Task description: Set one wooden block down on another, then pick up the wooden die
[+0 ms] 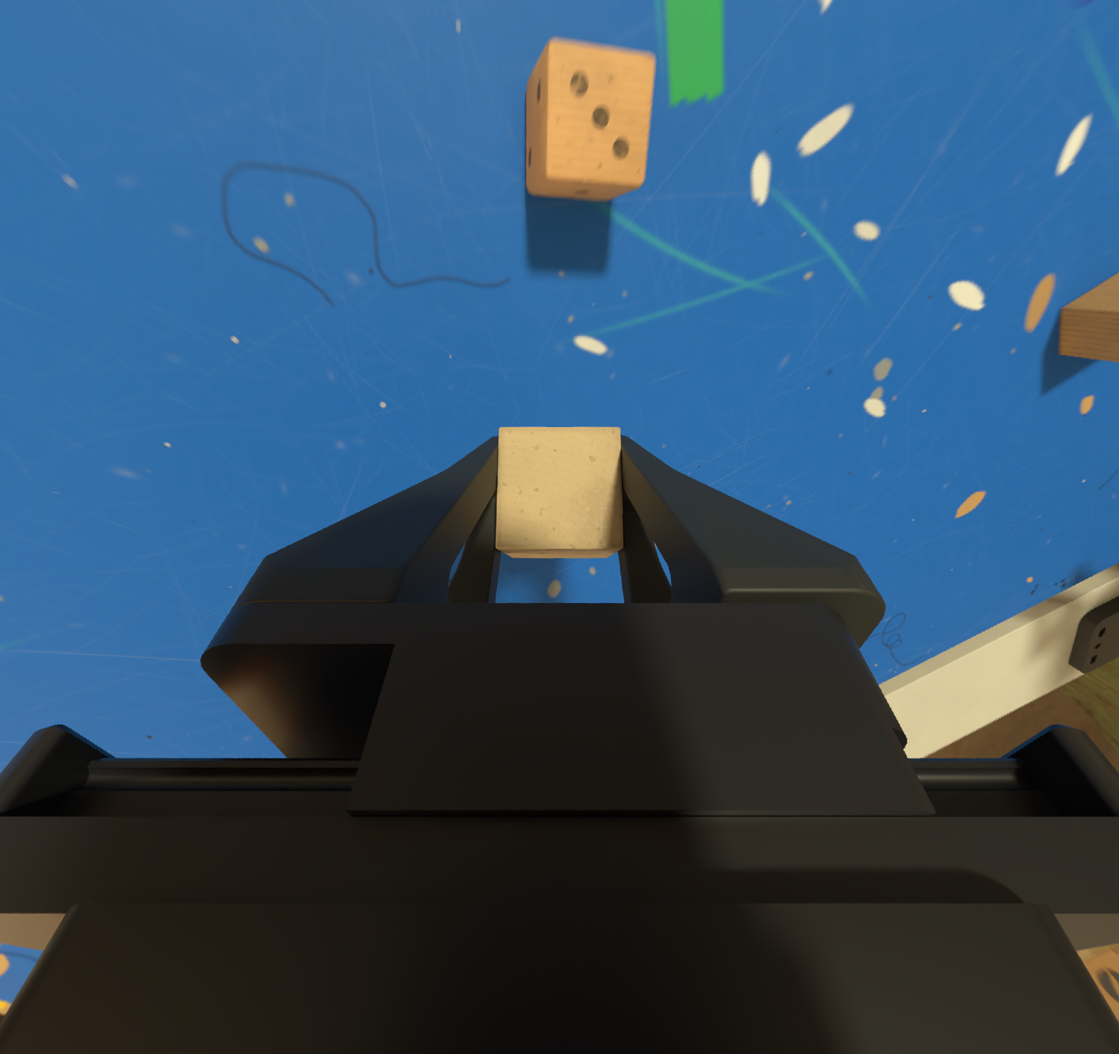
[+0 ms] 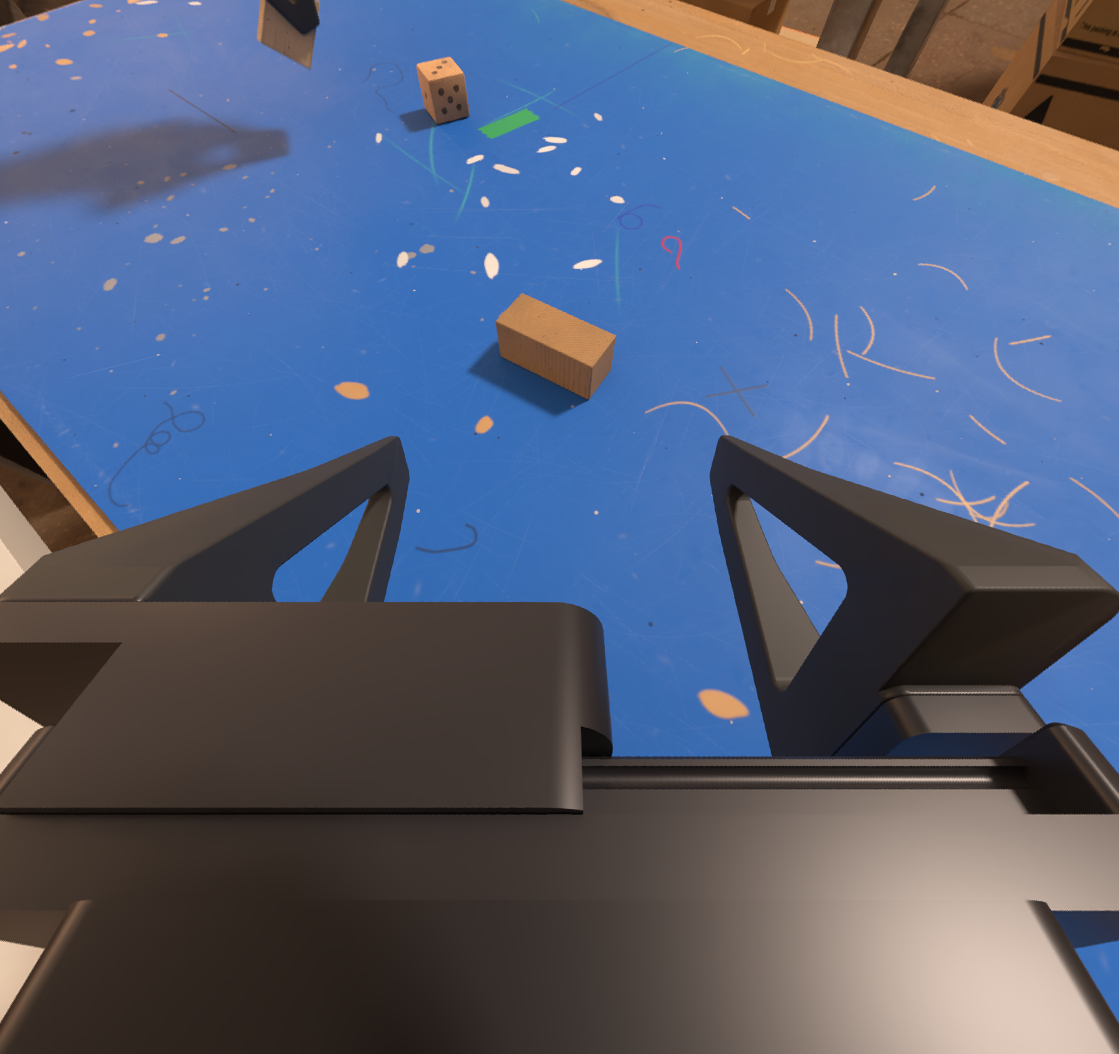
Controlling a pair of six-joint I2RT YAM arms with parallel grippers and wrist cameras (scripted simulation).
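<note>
Pale wooden block (image 1: 558,489) hangs clamped in the left gripper (image 1: 560,495), raised for stacking on the brown block (image 2: 554,344); right gripper (image 2: 557,462) gapes empty.

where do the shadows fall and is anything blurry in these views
Left wrist view: the wooden die looks slightly soft and casts a dark shadow toward the camera. Right wrist view: the wooden block is sharp, its shadow falling lower-left; a large smeared shadow lies on the blue tabletop at left.
</note>
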